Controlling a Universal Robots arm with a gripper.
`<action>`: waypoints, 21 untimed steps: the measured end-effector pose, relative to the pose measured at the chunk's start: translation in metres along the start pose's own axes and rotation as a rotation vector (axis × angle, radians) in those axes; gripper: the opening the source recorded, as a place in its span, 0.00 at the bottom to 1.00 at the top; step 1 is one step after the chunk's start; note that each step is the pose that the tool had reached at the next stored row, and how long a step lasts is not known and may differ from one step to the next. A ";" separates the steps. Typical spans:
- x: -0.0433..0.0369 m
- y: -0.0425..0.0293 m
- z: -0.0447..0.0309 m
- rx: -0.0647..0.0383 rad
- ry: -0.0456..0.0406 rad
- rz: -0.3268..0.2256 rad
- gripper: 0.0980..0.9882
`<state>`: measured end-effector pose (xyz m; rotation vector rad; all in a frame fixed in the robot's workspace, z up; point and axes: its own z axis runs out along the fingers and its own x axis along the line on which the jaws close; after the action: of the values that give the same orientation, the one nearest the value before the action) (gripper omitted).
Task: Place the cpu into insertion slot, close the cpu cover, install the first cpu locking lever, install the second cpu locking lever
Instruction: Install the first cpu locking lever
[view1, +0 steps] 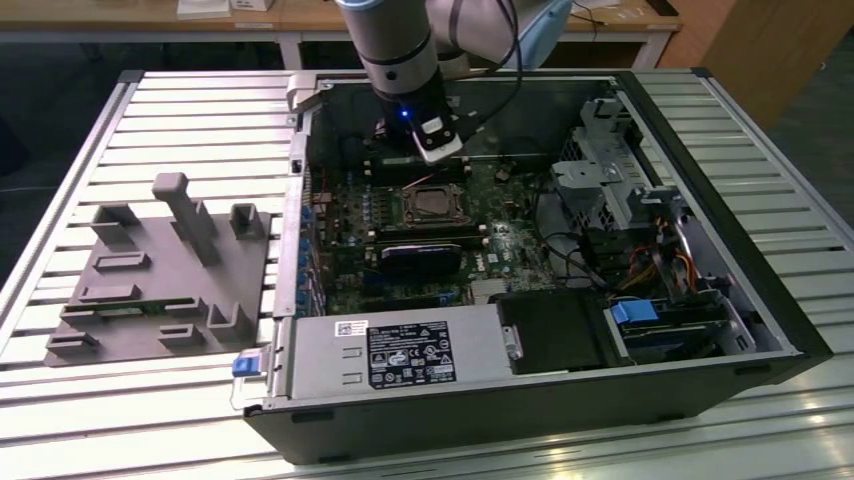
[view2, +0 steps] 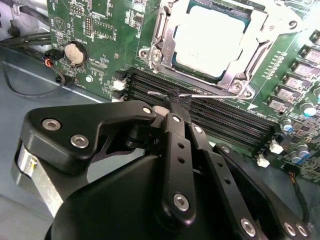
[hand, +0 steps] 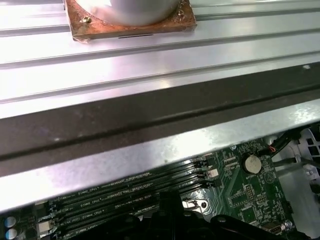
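Evidently the black two-finger gripper (view2: 172, 101) has its fingers pressed together, the tips meeting above the long black memory slots (view2: 225, 122). A thin silver wire lever (view2: 156, 93) crosses right at those tips; whether it is pinched or merely touched cannot be told. Just beyond it, the cpu (view2: 212, 37), a flat square chip with a pale metal top, sits in its socket. The cpu cover (view2: 161, 37), a thin silver frame plate with a square window, lies flat over the chip's edges.

In the exterior view the gripper (view1: 438, 148) hangs just past the far side of the insertion slot (view1: 433, 205), a square silver-rimmed socket on the green circuit board (view1: 350, 225). A round silver coin cell (view2: 76, 51) sits on the board, apart from the socket. White lettering is printed on the board beside the memory slots (hand: 125, 200), near the coin cell (hand: 251, 163).

The board lies inside an open black computer case (view1: 534, 425) on a slatted aluminium table (view1: 200, 100). At the case's near side a grey power supply box (view1: 327, 365) carries a white printed label too small to read. On the table to the exterior view's left of the case sits a grey moulded fixture tray (view1: 134, 290). A copper-coloured square plate (hand: 85, 27) rests on the slats.
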<state>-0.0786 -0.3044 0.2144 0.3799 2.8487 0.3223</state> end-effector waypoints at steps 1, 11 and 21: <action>0.0001 -0.0001 0.0004 0.000 -0.0004 0.000 0.00; 0.0016 -0.0018 0.0069 0.000 -0.0146 0.006 0.00; 0.0027 -0.0013 0.0104 0.015 -0.0320 0.072 0.00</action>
<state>-0.0786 -0.3030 0.2037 0.4870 2.8125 0.3054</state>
